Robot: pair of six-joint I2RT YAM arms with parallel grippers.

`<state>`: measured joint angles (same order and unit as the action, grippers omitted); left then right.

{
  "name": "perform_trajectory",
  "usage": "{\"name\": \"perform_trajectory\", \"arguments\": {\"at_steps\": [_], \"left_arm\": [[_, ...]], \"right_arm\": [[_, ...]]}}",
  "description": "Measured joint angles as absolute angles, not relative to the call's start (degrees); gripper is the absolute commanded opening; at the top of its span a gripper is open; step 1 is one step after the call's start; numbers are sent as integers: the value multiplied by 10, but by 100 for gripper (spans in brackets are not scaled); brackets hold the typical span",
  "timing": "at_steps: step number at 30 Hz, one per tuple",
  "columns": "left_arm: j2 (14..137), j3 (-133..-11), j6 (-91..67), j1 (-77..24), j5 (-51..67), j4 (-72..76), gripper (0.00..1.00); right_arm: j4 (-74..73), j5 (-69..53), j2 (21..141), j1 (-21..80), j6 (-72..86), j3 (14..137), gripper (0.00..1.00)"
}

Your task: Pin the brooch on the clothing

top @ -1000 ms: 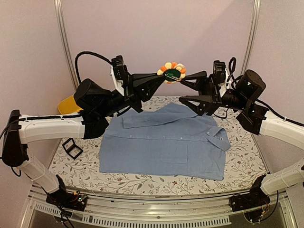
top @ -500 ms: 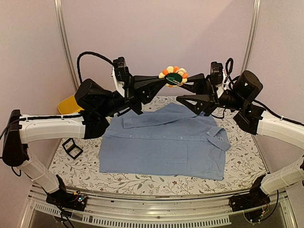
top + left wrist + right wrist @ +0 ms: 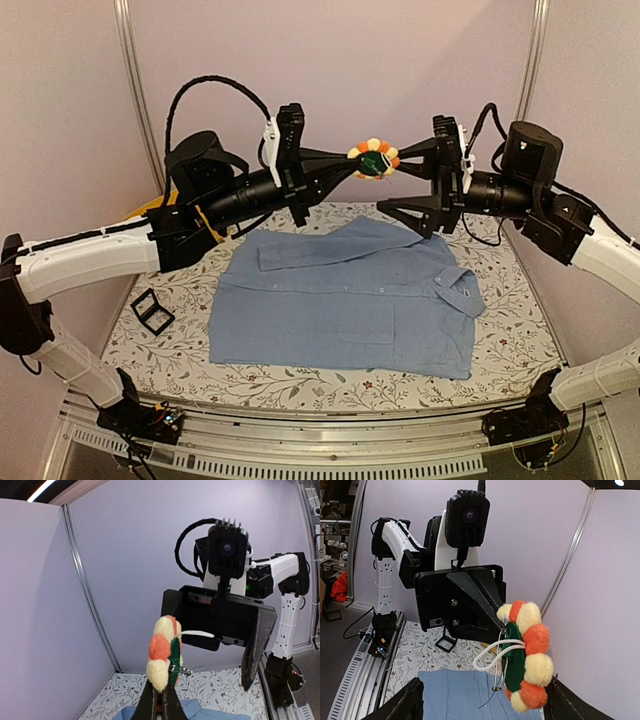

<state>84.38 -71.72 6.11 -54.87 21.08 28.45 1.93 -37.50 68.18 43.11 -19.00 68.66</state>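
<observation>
Left claw [image 3: 356,167] pinching fuzzy pom-pom brooch [image 3: 374,158], right claw [image 3: 392,183] spread wide, possibly touching it

From above, the brooch [image 3: 373,157] is too small for us to make out its pin, and we cannot tell whether the right tool [image 3: 393,184] touches it. The left arm [image 3: 110,255] hides most of the basin [image 3: 146,208]. In the left wrist view the lower edge cuts off the left tool [image 3: 161,702] and the shirt [image 3: 200,713], and the brooch stands edge-on, its face hidden. The right wrist view crops its own fingers [image 3: 409,702] likewise.
</observation>
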Motion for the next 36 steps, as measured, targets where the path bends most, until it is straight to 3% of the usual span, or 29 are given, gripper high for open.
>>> {"name": "perform_trajectory", "arguments": {"at_steps": [8, 17, 23, 36], "left_arm": [[833, -763, 134, -551, 159, 88, 0], [833, -769, 174, -562, 140, 14, 0], [831, -769, 180, -563, 134, 9, 0], [828, -769, 184, -564, 132, 7, 0]], "right_arm": [[-171, -322, 730, 431, -270, 805, 82], [-281, -320, 813, 427, -311, 888, 58], [-309, -333, 819, 427, -314, 888, 51], [-307, -340, 819, 427, -301, 888, 58]]}}
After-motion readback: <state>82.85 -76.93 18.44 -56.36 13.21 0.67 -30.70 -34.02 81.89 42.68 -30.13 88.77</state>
